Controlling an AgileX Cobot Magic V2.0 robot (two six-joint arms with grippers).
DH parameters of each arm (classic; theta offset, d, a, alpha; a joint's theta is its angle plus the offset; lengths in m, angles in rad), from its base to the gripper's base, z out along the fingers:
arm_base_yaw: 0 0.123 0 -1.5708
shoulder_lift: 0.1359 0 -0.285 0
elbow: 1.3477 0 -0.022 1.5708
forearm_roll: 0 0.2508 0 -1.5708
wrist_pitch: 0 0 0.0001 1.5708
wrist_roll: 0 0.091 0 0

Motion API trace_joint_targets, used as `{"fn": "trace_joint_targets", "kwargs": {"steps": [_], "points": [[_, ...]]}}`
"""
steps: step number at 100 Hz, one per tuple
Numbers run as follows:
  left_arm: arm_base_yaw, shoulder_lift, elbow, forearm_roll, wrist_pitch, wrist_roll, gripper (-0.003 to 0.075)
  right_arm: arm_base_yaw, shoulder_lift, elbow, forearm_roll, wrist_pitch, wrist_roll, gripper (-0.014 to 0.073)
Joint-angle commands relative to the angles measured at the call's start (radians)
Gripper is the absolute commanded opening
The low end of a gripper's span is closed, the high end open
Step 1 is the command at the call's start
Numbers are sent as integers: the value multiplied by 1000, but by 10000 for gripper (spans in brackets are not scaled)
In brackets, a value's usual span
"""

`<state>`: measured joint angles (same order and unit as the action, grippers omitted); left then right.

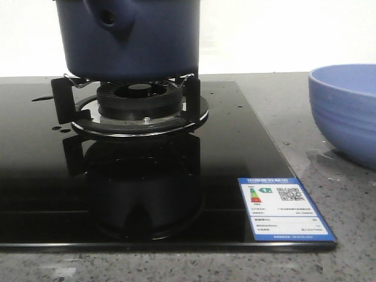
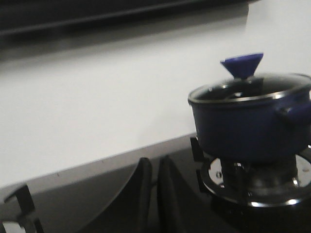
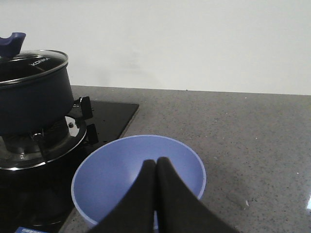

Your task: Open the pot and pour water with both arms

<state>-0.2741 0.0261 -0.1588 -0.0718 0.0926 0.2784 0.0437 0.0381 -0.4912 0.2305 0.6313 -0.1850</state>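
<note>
The dark navy pot point(image 1: 135, 41) stands on the gas burner point(image 1: 141, 108), its stubby side handle point(image 1: 108, 17) facing the front camera. A glass lid point(image 2: 250, 87) with a blue cone knob point(image 2: 241, 64) covers the pot point(image 2: 248, 126). My left gripper point(image 2: 154, 164) is shut and empty, low over the hob and well apart from the pot. The right gripper point(image 3: 156, 164), also shut and empty, hovers above the light blue bowl point(image 3: 138, 179), with the pot point(image 3: 31, 102) off to one side. Of the water, only a wet patch point(image 1: 317, 155) by the bowl and small drops on the hob show. Neither gripper appears in the front view.
The black glass hob point(image 1: 223, 158) carries an energy label sticker point(image 1: 285, 208) at its front right corner and small drops point(image 1: 41, 98) at the left. The periwinkle bowl point(image 1: 346, 111) sits on the grey speckled counter point(image 3: 252, 131). A white wall stands behind.
</note>
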Motion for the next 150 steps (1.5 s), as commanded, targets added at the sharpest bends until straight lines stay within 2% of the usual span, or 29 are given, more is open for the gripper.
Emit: {"fn": "trace_joint_targets", "kwargs": {"steps": [1, 27, 36, 52, 150], "points": [[32, 11, 38, 54, -82, -138, -20, 0, 16, -22, 9, -78, -10, -63], [189, 11, 156, 55, -36, -175, -20, 0, 16, -22, 9, -78, -10, -63], [217, 7, 192, 55, 17, -175, -20, 0, 16, -22, 9, -78, -10, -63], [229, -59, 190, 58, 206, -175, -20, 0, 16, -22, 9, -78, -10, -63], [234, -57, 190, 51, 202, -175, -20, 0, 14, -22, 9, -77, -10, -63]]}}
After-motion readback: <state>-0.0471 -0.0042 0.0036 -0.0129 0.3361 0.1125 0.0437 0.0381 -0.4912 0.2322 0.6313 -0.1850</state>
